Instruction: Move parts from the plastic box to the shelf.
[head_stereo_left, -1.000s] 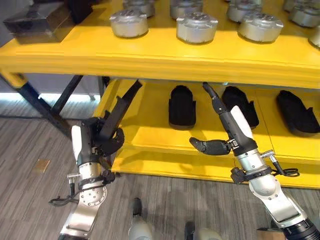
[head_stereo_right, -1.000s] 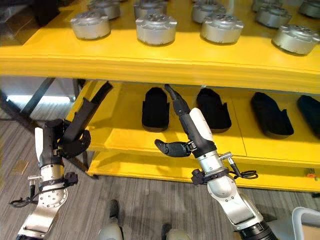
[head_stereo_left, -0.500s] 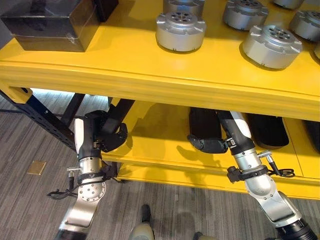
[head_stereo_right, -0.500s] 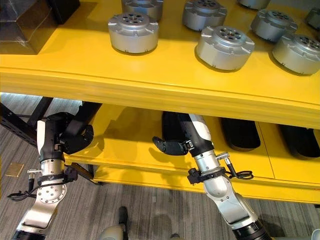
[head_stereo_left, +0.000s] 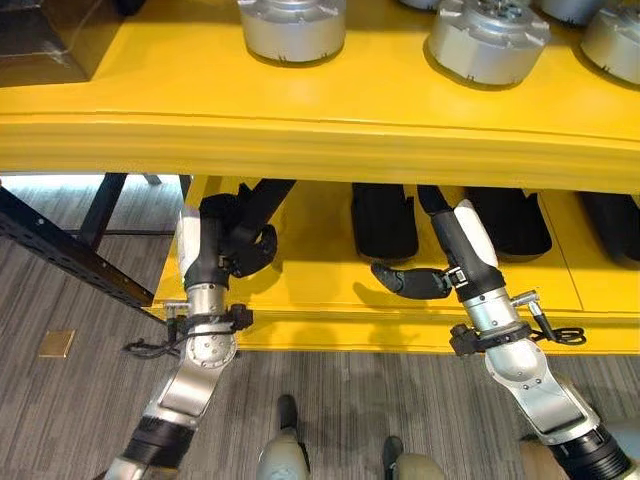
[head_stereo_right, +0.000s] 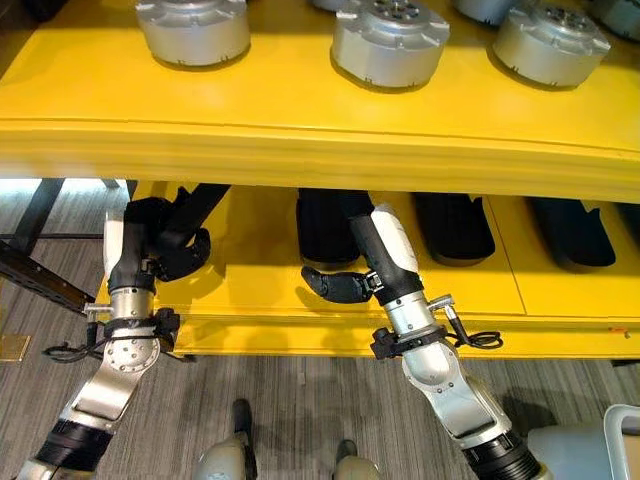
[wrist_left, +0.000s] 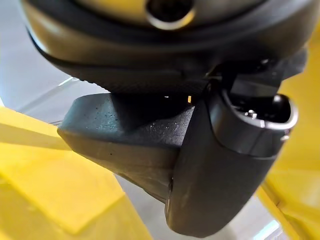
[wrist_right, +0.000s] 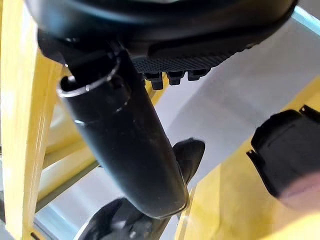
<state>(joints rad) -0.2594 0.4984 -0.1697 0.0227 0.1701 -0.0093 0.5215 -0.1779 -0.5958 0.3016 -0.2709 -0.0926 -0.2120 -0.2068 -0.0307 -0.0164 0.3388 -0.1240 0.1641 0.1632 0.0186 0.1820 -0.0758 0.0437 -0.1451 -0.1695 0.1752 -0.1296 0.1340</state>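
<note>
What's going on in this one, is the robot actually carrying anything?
The left hand carries a black moulded part; the right hand is empty. Both arms reach in under the upper board of the yellow shelf. The left hand and the right hand are over the lower level, where black moulded parts lie in a row. The right thumb juts sideways, free of them. Round silver metal parts sit on the upper level.

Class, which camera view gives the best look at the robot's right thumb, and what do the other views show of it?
The right eye view: the right hand shows its thumb whole, sticking out sideways over the lower shelf. The left eye view shows much the same. The right wrist view shows the thumb very close, as a dark cylinder.
</note>
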